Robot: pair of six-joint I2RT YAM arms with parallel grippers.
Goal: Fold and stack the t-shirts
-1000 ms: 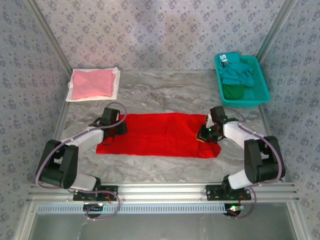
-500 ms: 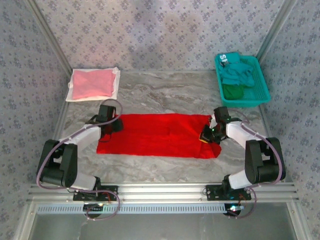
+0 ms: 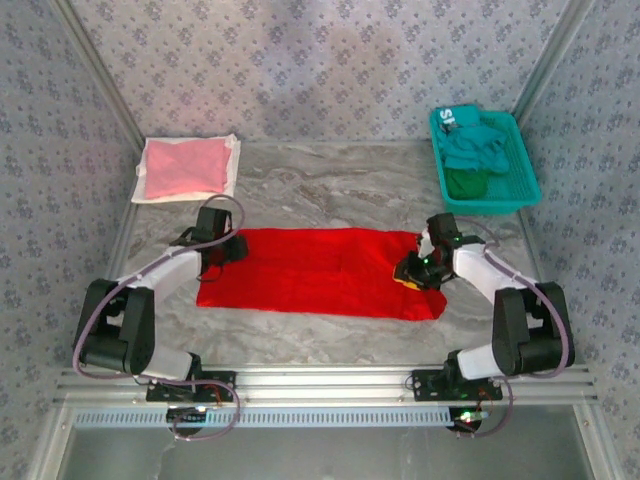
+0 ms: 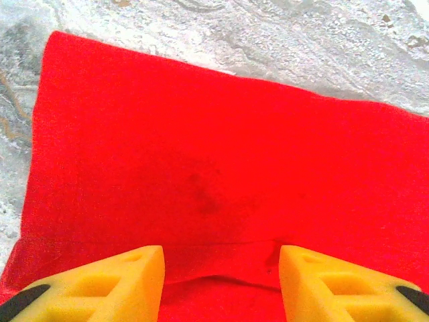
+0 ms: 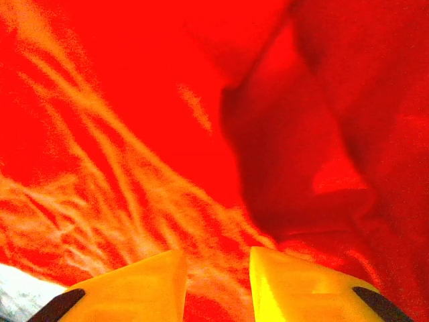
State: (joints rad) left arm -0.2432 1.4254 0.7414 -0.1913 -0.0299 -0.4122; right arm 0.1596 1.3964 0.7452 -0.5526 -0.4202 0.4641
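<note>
Red t-shirt [image 3: 320,272] lies mid-surface as a long flat band, judged part-folded. Left fingers [image 4: 127,282] and right fingers [image 5: 301,282] stand parted over its ends, gripping nothing. Pink t-shirt [image 3: 185,168] folded on white sheet [image 3: 232,150]; teal t-shirts [image 3: 475,145] unfolded in basket [image 3: 527,170].

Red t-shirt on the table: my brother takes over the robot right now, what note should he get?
Left gripper: open, over the left end of the red t-shirt.
Right gripper: jaws a little apart, over its bunched right end.
Done: the pink t-shirt lies folded at the far left.
Left: the red one is a flat band, not yet folded small or stacked. Teal t-shirts and a dark green t-shirt wait in the basket.
</note>
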